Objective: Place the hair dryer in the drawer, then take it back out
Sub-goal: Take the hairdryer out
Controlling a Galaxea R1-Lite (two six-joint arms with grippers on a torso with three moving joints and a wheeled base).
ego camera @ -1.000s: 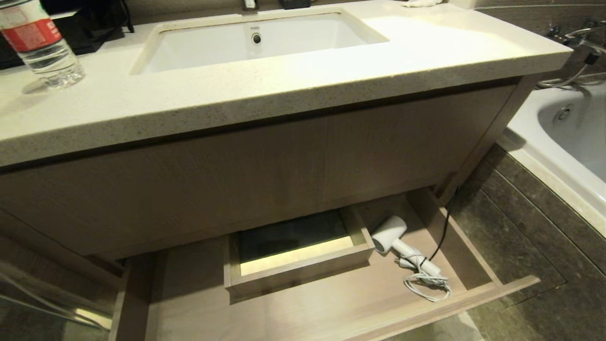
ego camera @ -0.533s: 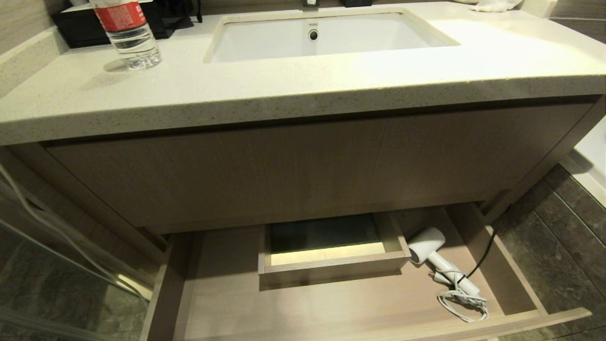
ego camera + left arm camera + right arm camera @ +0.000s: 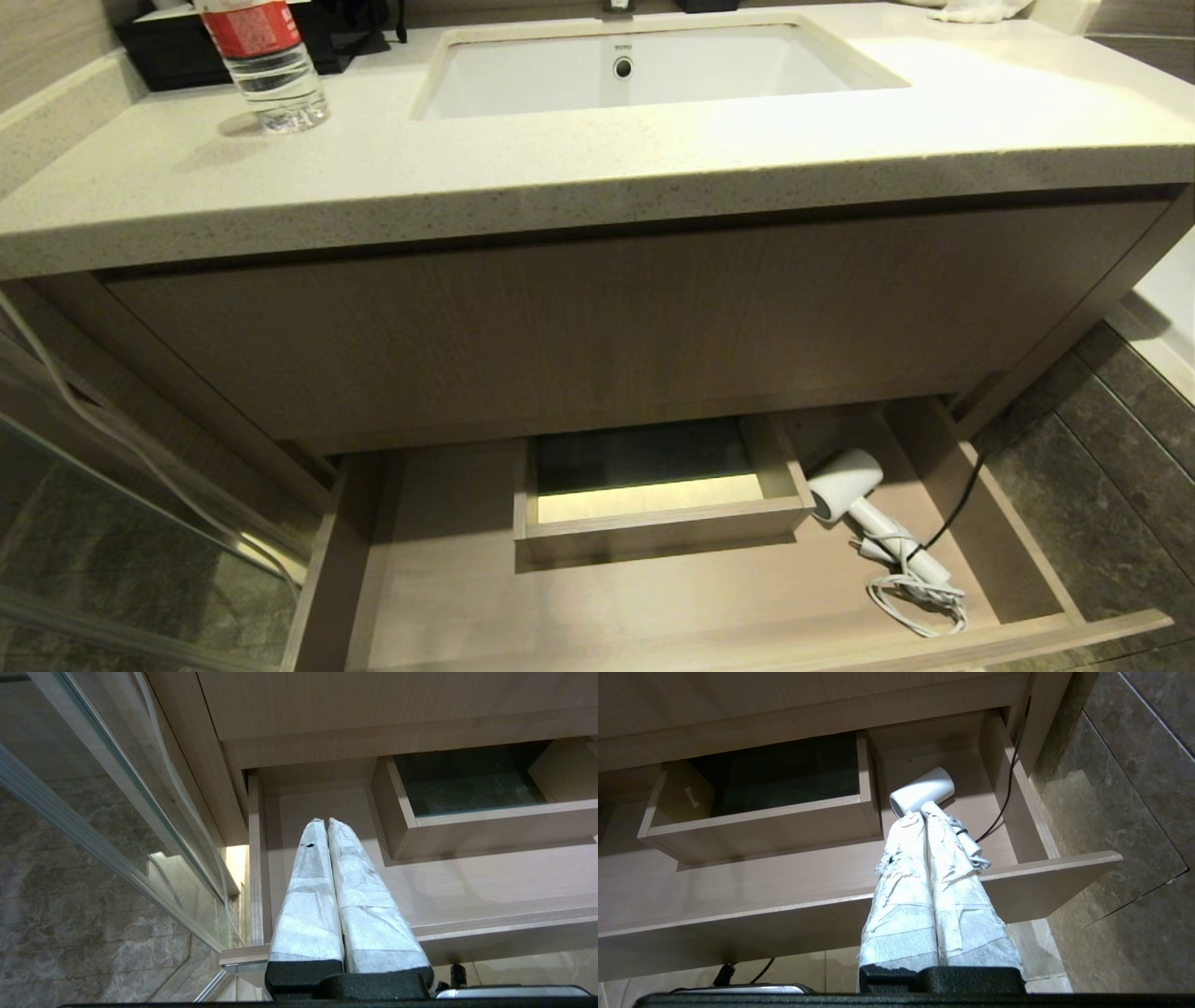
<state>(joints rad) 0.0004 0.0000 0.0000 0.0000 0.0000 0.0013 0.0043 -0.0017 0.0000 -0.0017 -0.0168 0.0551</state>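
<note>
The drawer under the vanity stands pulled out, with a pale wood floor. The white hair dryer lies in its right end, barrel toward the boxed cutout, handle and coiled white cord toward the drawer front. A black cord runs off over the right wall. Neither gripper shows in the head view. In the left wrist view my left gripper is shut and empty, in front of the drawer's left end. My right gripper is shut and empty, outside the drawer front, pointing toward the hair dryer.
Above the drawer are a taller wood panel and a stone countertop with a sink and a water bottle. A glass panel stands at the left. Dark floor tiles lie at the right.
The whole head view has swung, so the vanity sits further right in the picture than a second ago. The hair dryer lies at the same place in the drawer.
</note>
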